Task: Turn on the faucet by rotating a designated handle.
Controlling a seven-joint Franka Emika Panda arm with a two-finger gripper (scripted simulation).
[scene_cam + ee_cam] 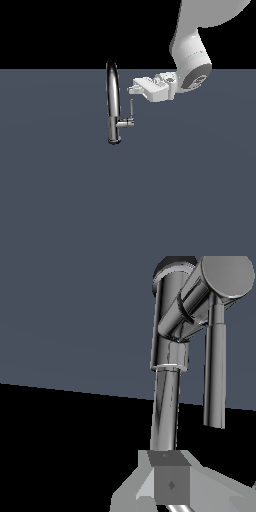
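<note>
A tall chrome faucet with an arched spout stands on the grey floor. A short side stub juts toward the exterior view's right, and the thin handle rises upright from its end. My gripper hovers just above the handle's top tip, right of the spout, touching neither. Its fingers look pressed together with nothing between them. In the wrist view the faucet, its stub and the handle fill the frame close ahead of the gripper.
The flat grey floor spreads around the faucet. My white arm reaches in from the upper part of the exterior view's right.
</note>
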